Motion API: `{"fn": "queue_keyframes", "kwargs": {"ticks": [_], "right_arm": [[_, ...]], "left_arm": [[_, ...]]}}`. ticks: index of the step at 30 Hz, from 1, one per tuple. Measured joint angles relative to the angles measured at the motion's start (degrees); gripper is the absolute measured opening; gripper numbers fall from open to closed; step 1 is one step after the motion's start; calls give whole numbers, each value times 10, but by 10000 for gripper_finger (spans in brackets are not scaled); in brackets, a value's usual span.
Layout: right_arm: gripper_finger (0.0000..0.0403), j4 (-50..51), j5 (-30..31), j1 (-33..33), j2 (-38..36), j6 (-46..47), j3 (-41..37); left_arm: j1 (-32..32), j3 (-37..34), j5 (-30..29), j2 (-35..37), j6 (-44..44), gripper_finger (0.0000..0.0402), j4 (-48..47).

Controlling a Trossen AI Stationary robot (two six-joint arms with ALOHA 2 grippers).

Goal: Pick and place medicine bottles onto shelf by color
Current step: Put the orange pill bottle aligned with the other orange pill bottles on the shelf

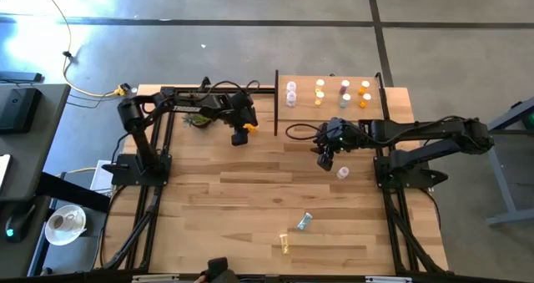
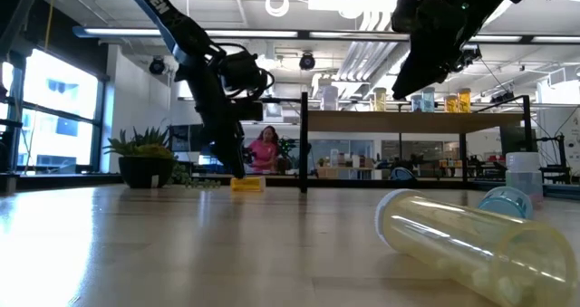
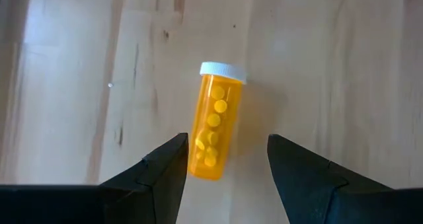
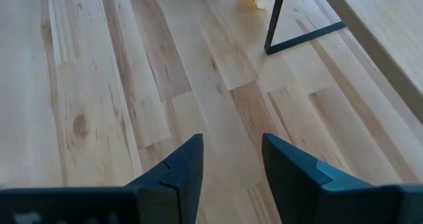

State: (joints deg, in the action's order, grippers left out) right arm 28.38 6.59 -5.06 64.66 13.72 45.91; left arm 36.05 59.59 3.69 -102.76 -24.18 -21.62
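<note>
Standing on shelf [image 1: 334,108] eight medicine bottles [image 1: 319,93] (four off it)

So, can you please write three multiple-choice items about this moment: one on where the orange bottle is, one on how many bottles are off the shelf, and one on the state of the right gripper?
1. Where is the orange bottle?
A. On the floor
B. On the tabletop, under the left gripper
C. Inside a cup

2. How many bottles are on the tabletop, off the shelf?
A. Two
B. Four
C. Six

3. What is the state of the right gripper?
A. Shut on a blue bottle
B. Jaws open, holding nothing
C. Shut on a yellow bottle

Answers:
1. B: the left wrist view shows it lying on the wood between the open jaws.
2. B: the high view shows the orange bottle, a clear bottle, a blue bottle and a yellow bottle.
3. B: the right wrist view shows only bare wood between its jaws.
</note>
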Motion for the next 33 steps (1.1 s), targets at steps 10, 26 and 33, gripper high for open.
{"fn": "queue_keyframes", "kwargs": {"ticks": [10,26,33], "right_arm": [[146,-1,0,0,0,13,0],[146,-15,1,0,0,13,0],[146,-16,1,0,0,13,0]], "left_arm": [[0,0,-1,-25,-1,198,22],[1,0,2,-35,12,148,22],[1,0,2,-35,30,71,22]]}}
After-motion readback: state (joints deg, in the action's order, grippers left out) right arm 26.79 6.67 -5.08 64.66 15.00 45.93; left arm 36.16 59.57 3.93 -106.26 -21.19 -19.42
